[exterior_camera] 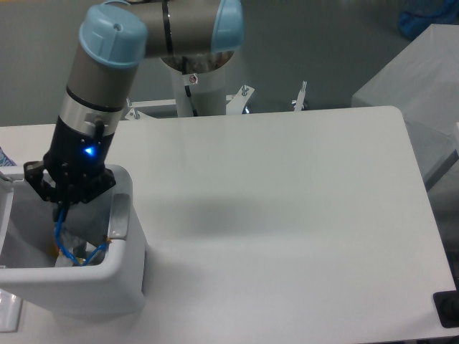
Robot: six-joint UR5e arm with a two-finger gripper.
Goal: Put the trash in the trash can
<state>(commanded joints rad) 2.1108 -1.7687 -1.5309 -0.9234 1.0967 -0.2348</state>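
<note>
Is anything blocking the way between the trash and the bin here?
Nothing visible does. The gripper hangs inside the open top of the white trash can, and blue-edged trash shows below it, already within the can's walls. Whether the fingers grip it cannot be told.

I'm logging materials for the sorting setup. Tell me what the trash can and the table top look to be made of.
The trash can looks like white moulded plastic: rounded corners, a thick smooth rim and a soft sheen. The grey flap on its wall seems plastic too. The table is white and matte, probably laminate or coated board, going by its flat even surface and rounded corner; the core cannot be told.
</note>
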